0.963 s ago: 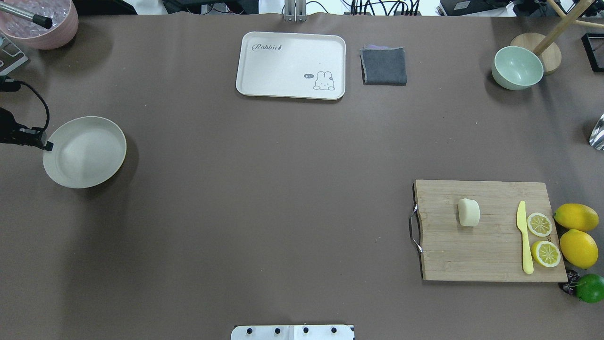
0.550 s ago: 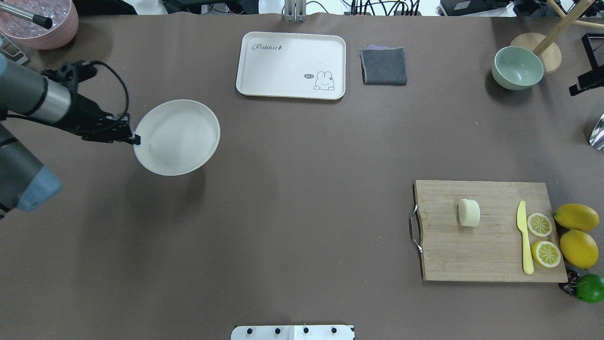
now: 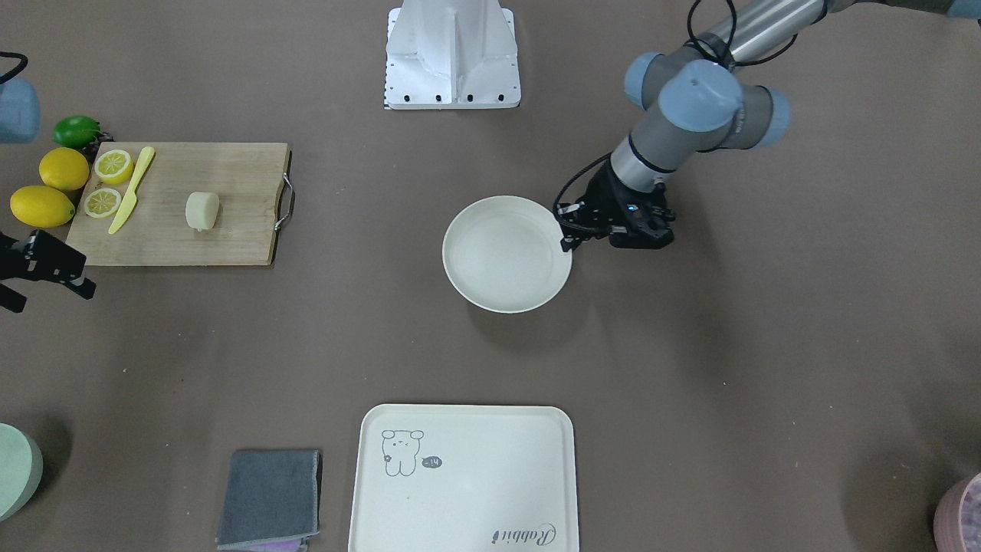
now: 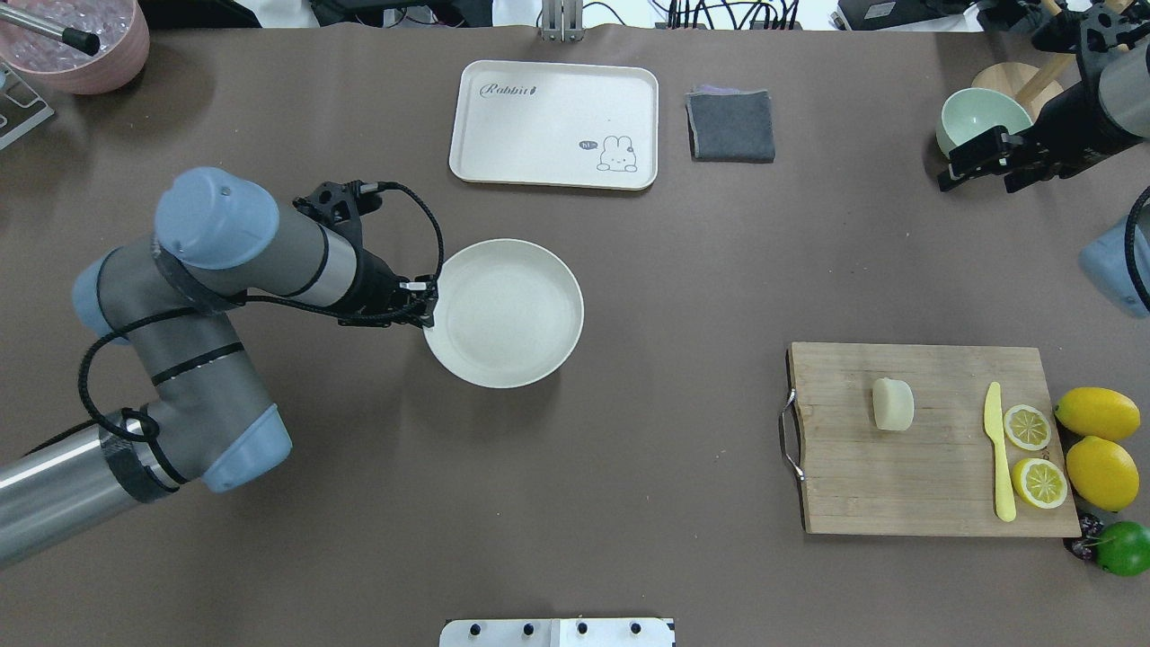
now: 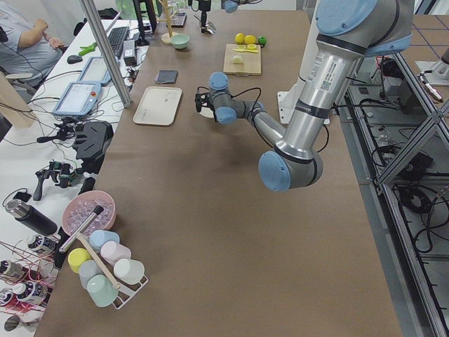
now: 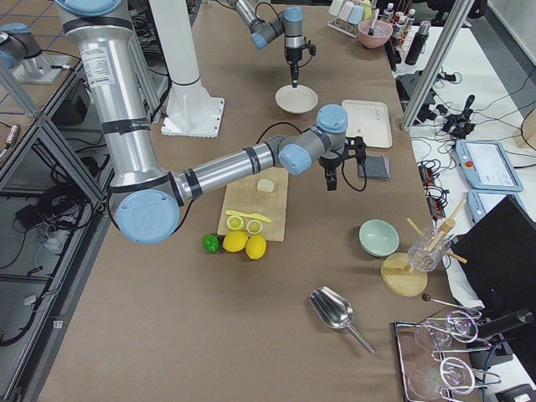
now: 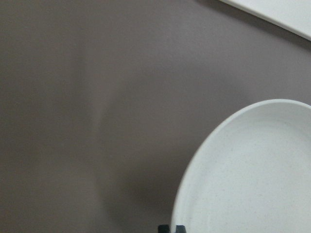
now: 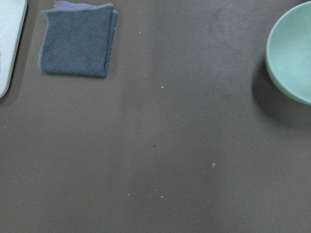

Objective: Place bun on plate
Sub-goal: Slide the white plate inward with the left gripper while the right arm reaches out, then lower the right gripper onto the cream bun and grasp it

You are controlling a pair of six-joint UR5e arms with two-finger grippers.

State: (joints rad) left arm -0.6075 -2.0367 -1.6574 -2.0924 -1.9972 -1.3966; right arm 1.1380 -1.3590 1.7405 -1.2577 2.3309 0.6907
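The bun (image 4: 893, 403), a small pale cream lump, lies on a wooden cutting board (image 4: 934, 490) at the right; it also shows in the front view (image 3: 202, 210). The plate (image 4: 517, 314), round and off-white, is near the table's middle with a shadow beneath it. My left gripper (image 4: 429, 305) is shut on the plate's left rim; in the front view (image 3: 567, 236) it grips the rim of the plate (image 3: 502, 257). The left wrist view shows the plate (image 7: 252, 179), brown table and a corner of the tray. My right gripper (image 4: 977, 180) hangs open at the far right, well behind the bun.
On the board lie a yellow knife (image 4: 997, 449) and two lemon slices (image 4: 1027, 427), with whole lemons (image 4: 1098, 413) and a lime (image 4: 1123, 548) beside it. A cream tray (image 4: 554, 124), a grey cloth (image 4: 730, 126) and a green bowl (image 4: 975, 117) stand at the back.
My left arm has carried the plate rightwards from the table's left edge to near the middle. The right arm has come into view at the far right.
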